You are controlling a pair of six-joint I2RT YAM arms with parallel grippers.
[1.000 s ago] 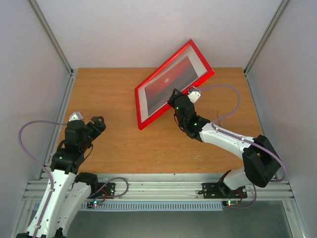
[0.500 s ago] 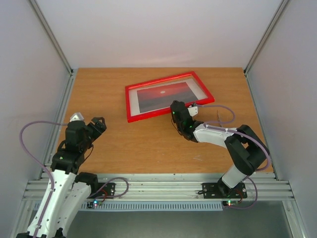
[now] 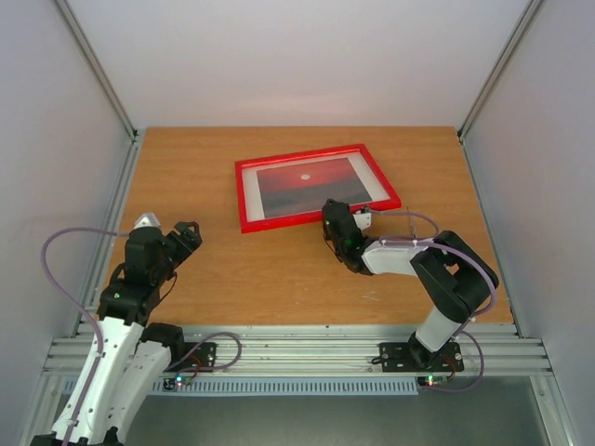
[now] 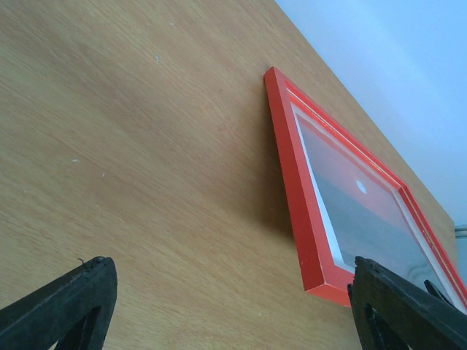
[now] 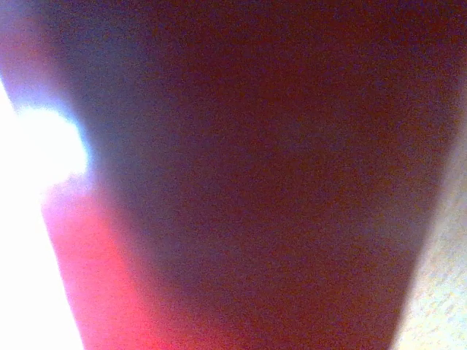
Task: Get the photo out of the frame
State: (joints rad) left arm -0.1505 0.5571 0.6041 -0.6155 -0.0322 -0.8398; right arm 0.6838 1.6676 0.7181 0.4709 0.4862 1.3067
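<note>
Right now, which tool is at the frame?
The right tool, at the near edge of the frame; the left tool hangs open, well apart from it.

Wooden table (image 3: 232,279); red frame (image 4: 293,182) held tilted on far half, photo (image 3: 307,184) inside, face up.

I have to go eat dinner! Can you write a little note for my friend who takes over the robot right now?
Left gripper: open, holding nothing, above the left side of the table.
Right gripper: closed on the near edge of the frame.
Frame: tilted, near edge still held up, face up, toward the back of the table.
Photo: inside the frame.
Done: nothing is out yet.
Left: open the frame and take the photo out.
</note>
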